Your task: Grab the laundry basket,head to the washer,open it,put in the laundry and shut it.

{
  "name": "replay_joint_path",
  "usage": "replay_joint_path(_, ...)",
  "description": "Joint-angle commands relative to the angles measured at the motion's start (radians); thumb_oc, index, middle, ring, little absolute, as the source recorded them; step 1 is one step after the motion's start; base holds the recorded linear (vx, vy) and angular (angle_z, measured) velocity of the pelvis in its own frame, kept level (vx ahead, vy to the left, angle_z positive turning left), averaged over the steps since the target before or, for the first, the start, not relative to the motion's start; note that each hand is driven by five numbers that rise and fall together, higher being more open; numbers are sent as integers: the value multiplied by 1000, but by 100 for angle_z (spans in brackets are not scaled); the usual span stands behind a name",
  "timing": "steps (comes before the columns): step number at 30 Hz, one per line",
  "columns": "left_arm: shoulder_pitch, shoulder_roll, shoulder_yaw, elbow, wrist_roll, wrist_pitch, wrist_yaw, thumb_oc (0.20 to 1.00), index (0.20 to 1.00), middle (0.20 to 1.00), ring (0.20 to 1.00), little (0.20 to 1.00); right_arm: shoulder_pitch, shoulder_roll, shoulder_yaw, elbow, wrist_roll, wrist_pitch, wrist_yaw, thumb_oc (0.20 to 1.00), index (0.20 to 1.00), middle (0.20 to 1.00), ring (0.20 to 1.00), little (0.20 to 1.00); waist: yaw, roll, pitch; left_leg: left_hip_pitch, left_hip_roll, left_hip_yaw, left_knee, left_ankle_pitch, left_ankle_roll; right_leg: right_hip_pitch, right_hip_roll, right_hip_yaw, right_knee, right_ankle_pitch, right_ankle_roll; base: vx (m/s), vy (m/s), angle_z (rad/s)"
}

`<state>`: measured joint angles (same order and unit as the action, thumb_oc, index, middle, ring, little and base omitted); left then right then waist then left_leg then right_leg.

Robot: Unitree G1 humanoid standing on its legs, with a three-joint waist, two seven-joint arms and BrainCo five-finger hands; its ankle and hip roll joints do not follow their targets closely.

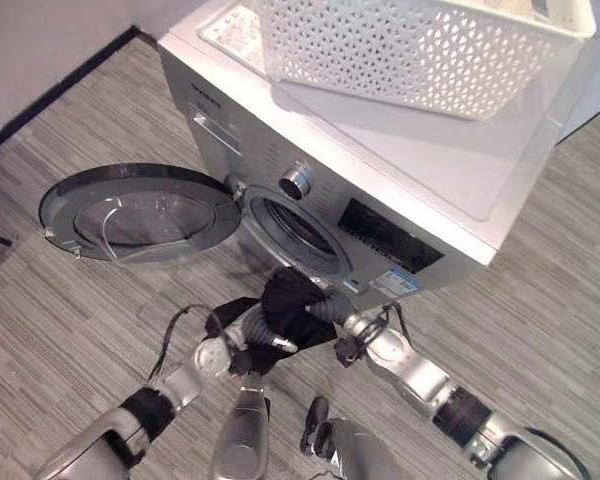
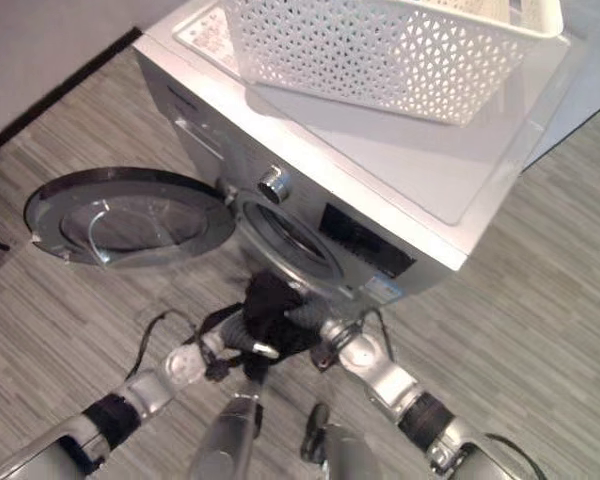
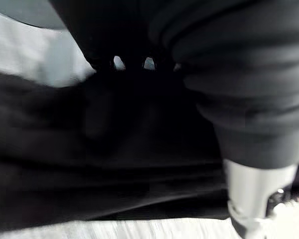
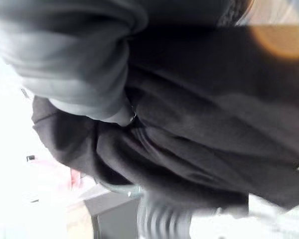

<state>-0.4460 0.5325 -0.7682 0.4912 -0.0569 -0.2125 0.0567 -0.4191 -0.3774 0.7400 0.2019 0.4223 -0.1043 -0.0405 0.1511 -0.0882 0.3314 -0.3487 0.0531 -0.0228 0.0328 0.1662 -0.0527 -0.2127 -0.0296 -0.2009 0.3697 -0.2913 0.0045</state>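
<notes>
Just below the washer opening, you have the dark garment bunched between both hands; left hand is open and right hand probably grips it, fingers hidden.

A white perforated plastic laundry basket sits at upper right on the smooth, satin silver metal washer. Its round door shows glossy glass in a dark plastic rim. A soft, matt black cloth garment hangs below centre.
</notes>
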Motion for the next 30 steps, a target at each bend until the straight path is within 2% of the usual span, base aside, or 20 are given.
replay_joint_path(1,-33,-54,11,21,3,-55,40,1000,1000,1000,1000,1000,-41,38,-7,-126,66,-95,-10,200,200,200,200,200,-7,-37,5,-77,16,-19,23,-14,-7,164,4,54,-227,36,31,-37,27,1)
replay_joint_path(4,-70,-96,14,50,-52,-52,51,1000,1000,1000,1000,1000,-80,51,11,-127,85,-94,-22,200,200,200,200,200,-8,-42,17,-87,17,-16,23,-12,-7,148,2,53,-219,39,31,-12,6,0)
replay_joint_path(8,-151,-201,13,165,-93,-38,96,1000,1000,1000,1000,1000,-163,108,53,-114,129,-103,-53,200,200,200,200,200,-12,-63,43,-101,21,-2,21,-12,-8,112,0,53,-201,46,33,-37,18,-2)
replay_joint_path(14,-162,-257,45,252,-184,-27,101,1000,1000,1000,1000,1000,-239,134,62,-129,198,-109,-66,200,200,200,200,200,-8,-90,57,-115,38,15,21,-15,-4,82,1,59,-202,73,43,-25,8,-11)
replay_joint_path(16,-215,-286,46,264,-226,-1,76,1000,1000,1000,1000,1000,-250,128,66,-156,241,-78,-63,200,200,200,200,200,-13,-98,59,-113,43,21,13,-14,-5,79,1,59,-211,81,45,-2,17,-10)
replay_joint_path(17,-202,-289,44,228,-225,6,107,304,304,304,304,304,-251,108,59,-192,254,-92,-61,200,200,200,200,200,-13,-103,65,-109,41,27,7,-13,-5,82,-2,60,-216,82,46,11,6,-10)
replay_joint_path(18,-189,-281,59,217,-232,6,116,200,200,200,200,200,-243,93,58,-211,261,-94,-64,200,200,200,200,200,-10,-103,67,-110,41,27,5,-12,-5,81,-1,57,-218,82,45,10,-1,-14)
replay_joint_path(23,-167,-248,150,225,-222,3,175,200,200,200,200,200,-204,19,35,-265,270,-102,-52,200,200,200,200,200,-3,-98,80,-117,41,24,-15,2,-13,77,2,41,-231,87,46,0,-5,-2)
replay_joint_path(24,-166,-233,169,212,-226,-7,191,200,200,200,200,200,-192,0,27,-264,257,-106,-51,341,341,341,341,341,-5,-96,83,-117,42,27,-26,7,-16,74,4,35,-231,86,46,-2,-4,5)
replay_joint_path(25,-167,-224,176,203,-221,-8,194,200,200,200,200,200,-182,-7,20,-265,253,-108,-43,884,884,884,884,884,-5,-97,87,-112,39,29,-32,8,-16,75,2,34,-229,83,46,2,-30,3)
replay_joint_path(26,-125,-226,146,-110,-203,4,229,200,200,200,200,200,-127,-32,-12,-258,225,-105,-51,1000,1000,1000,1000,1000,3,-82,99,-116,34,23,-38,13,-14,74,-1,16,-227,82,48,1,-44,1)
replay_joint_path(27,-104,-211,148,-215,-213,7,223,200,200,200,200,200,-101,-41,-34,-259,198,-91,-62,1000,1000,1000,1000,1000,6,-77,107,-117,32,19,-41,15,-13,71,-1,9,-225,80,48,-16,-55,6)
replay_joint_path(30,44,-154,164,-249,-174,-22,206,200,200,200,200,200,-54,-53,-53,-260,200,-94,-52,1000,1000,1000,1000,1000,19,-65,115,-124,32,10,-40,17,-17,63,2,-1,-222,83,46,-20,-19,23)
